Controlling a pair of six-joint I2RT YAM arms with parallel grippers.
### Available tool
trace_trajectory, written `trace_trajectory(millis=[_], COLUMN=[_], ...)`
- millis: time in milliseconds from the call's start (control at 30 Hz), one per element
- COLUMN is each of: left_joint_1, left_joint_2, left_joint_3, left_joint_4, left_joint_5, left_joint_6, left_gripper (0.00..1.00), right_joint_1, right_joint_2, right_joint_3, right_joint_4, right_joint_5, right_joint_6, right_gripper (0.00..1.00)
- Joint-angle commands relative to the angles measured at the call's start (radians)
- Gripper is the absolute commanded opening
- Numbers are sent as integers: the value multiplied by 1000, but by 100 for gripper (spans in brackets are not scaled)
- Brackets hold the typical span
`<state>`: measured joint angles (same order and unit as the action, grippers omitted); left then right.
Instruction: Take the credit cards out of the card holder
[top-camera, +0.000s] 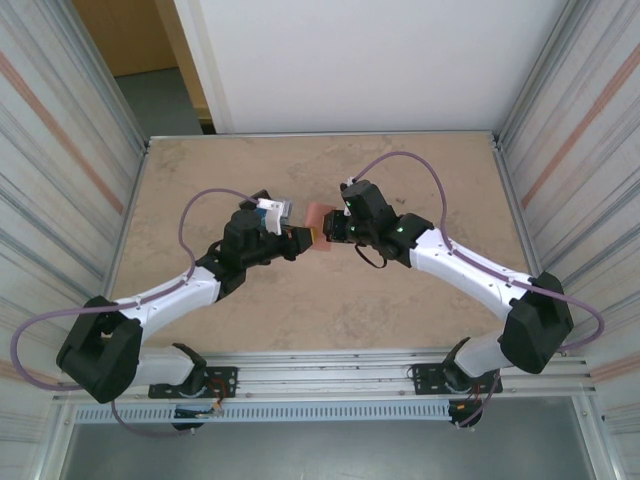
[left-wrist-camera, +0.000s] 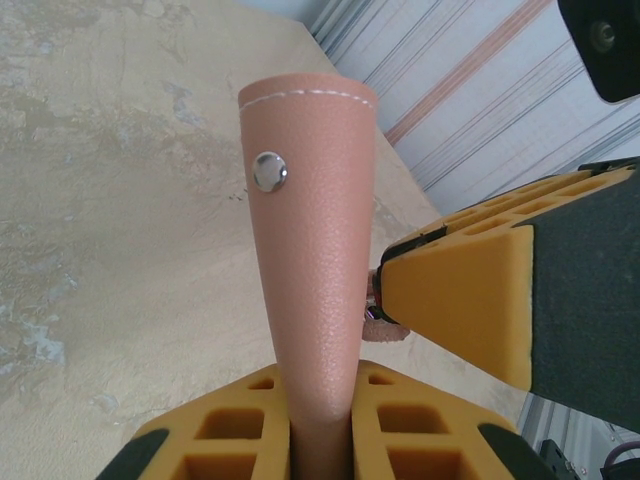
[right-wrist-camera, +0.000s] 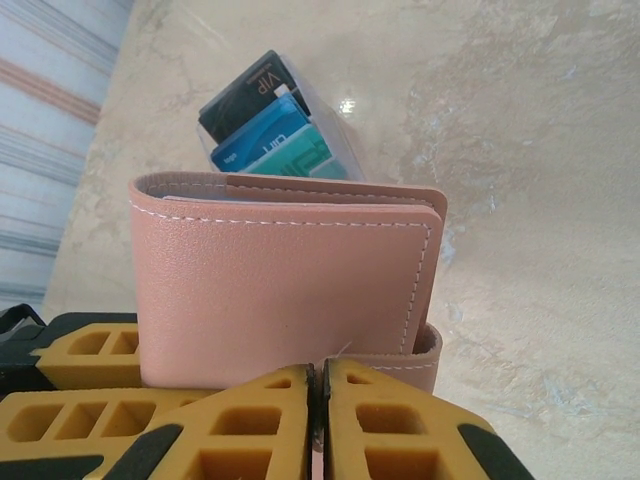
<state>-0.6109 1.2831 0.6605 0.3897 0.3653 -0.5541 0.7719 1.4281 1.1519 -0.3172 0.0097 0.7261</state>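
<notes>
Salmon-pink grained card holder (right-wrist-camera: 290, 290), white-stitched, is pinched by the left gripper (left-wrist-camera: 320, 410) and the right gripper (right-wrist-camera: 318, 400); the credit cards (right-wrist-camera: 268, 125) are in a clear box beyond it.

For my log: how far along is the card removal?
Done, possibly: black, blue and teal plastic cards show beyond the salmon-pink leather bifold wallet, out in a clear box. In hand: left fingers and right fingers pinch the folded wallet. Left: opening it, emptying any remaining cards.
</notes>
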Motion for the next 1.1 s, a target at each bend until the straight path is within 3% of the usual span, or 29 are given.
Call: trace_trajectory(millis=[0,400,767,1067], left_joint_1=[-7,-7,-6,27], left_joint_2=[-26,-40,-49,-72], left_joint_3=[28,20,27,22], left_joint_4=[52,48,51,94], left_joint_5=[13,9,13,118], left_joint_6=[-8,-12,-18,-62], left_gripper=[4,4,3,2], right_joint_1=[-6,-20,-61,-129], right_joint_2=[-30,-83,-169,-188], right_joint_3=[-25,-54,-152,-268], right_joint_4=[-12,-17,50,225], right_joint_5=[30,67,42,-108], right_joint_6=[11,-2,-8,-14], right_gripper=[10,10,16,36])
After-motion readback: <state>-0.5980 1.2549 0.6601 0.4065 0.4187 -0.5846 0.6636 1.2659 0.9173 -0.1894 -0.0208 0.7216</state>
